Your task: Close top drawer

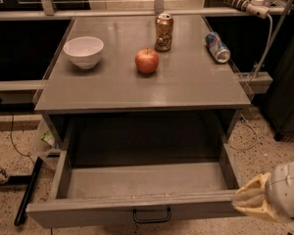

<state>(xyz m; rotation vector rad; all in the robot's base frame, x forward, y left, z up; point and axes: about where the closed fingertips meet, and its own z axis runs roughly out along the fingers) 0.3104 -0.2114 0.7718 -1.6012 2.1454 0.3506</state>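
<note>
drawer (93, 212): pulled all the way out under the tabletop (186, 84)
gripper (242, 202): bottom right, just beside the drawer's front right corner, shut
on top: bowl (83, 51), apple (146, 60), two cans

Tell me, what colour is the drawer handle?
Black handle, clearest in the camera view; the gripper sits by the top drawer's right front corner.

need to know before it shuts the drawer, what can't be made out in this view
- gripper, lower right by the top drawer's front corner: its arm is cut off by the frame edge, and contact with the drawer front cannot be told.
- Whatever lies below the drawer front: cut off by the bottom edge.
- Drawer's rear: hidden in shadow under the tabletop.
</note>
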